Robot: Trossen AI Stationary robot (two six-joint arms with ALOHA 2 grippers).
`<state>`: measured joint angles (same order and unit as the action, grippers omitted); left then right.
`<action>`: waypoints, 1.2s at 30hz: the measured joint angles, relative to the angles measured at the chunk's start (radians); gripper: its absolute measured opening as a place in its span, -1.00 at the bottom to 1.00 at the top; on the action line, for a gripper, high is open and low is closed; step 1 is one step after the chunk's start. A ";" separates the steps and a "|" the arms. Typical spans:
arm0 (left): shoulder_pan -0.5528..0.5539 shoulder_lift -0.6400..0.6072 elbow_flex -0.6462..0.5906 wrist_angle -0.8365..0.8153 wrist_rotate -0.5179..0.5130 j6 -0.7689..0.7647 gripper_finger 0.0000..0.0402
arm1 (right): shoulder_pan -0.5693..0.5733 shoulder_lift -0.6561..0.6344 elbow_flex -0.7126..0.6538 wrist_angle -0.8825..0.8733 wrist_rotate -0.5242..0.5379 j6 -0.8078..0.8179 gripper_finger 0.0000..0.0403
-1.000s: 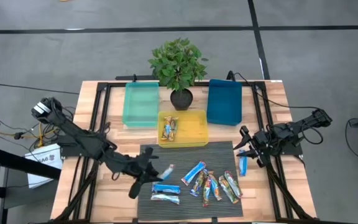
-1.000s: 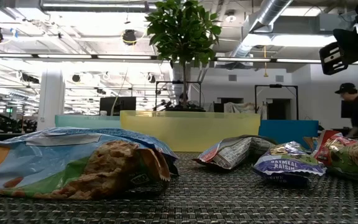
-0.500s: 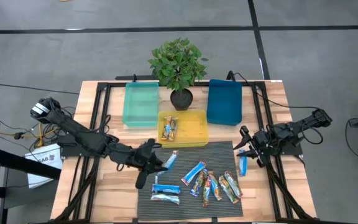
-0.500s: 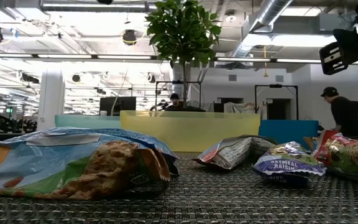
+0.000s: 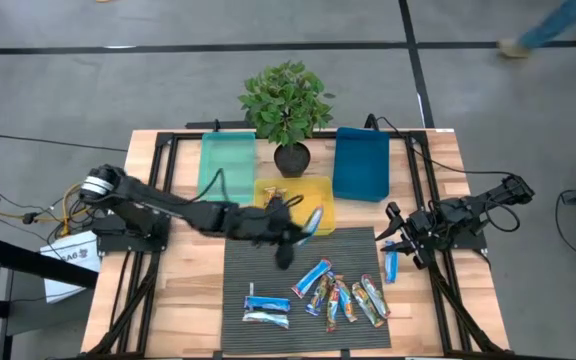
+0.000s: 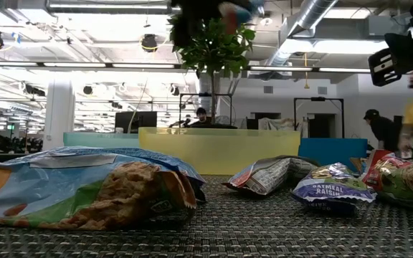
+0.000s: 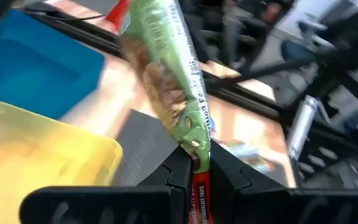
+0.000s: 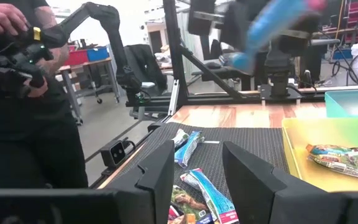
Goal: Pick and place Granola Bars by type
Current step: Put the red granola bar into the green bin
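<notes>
While my left arm is stretching across the middle of the high view, its left gripper [image 5: 298,232] is clenching a blue bar [image 5: 312,221] above the lower right corner of the yellow tray [image 5: 320,192]. At right of frame, the right gripper [image 5: 396,236] is resting released beside another blue wrapper [image 5: 391,264]; most other granola bars [image 5: 340,297] are lying on the dark mat [image 5: 268,262] at lower centre. In the low view I am reading "OATMEAL RAISIN" on a purple-blue wrapper [image 6: 332,188] at lower right. In the left wrist view, the fingers [image 7: 178,177] are pinching the held bar's end at bottom centre. In the right wrist view, the spread fingers [image 8: 161,174] are framing bars at bottom centre.
</notes>
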<state>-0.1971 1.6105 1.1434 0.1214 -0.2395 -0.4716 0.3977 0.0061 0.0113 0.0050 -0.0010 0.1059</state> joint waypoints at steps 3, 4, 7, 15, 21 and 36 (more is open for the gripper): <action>0.057 0.054 0.077 -0.034 -0.002 -0.038 -0.88 | 0.000 0.000 0.000 0.001 0.000 0.000 -0.36; 0.076 0.071 0.102 -0.040 -0.003 -0.050 -0.88 | 0.000 0.000 0.000 0.001 0.000 0.000 -0.36; 0.129 0.100 0.153 -0.073 -0.014 -0.073 -0.88 | 0.000 0.000 0.000 0.000 0.000 0.000 -0.36; 0.192 0.113 0.174 -0.163 -0.085 -0.134 -0.88 | 0.000 0.000 0.000 0.001 0.000 0.000 -0.36; 0.195 0.110 0.174 -0.265 -0.089 -0.163 -0.89 | 0.000 0.000 0.000 0.001 0.000 0.000 -0.36; 0.201 -0.100 0.034 -0.625 -0.229 -0.389 -0.89 | 0.000 0.000 0.000 0.001 0.000 0.000 -0.36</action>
<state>0.0040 1.5109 1.1778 -0.5039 -0.4687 -0.8607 0.3978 0.0059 0.0116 0.0063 -0.0007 0.1059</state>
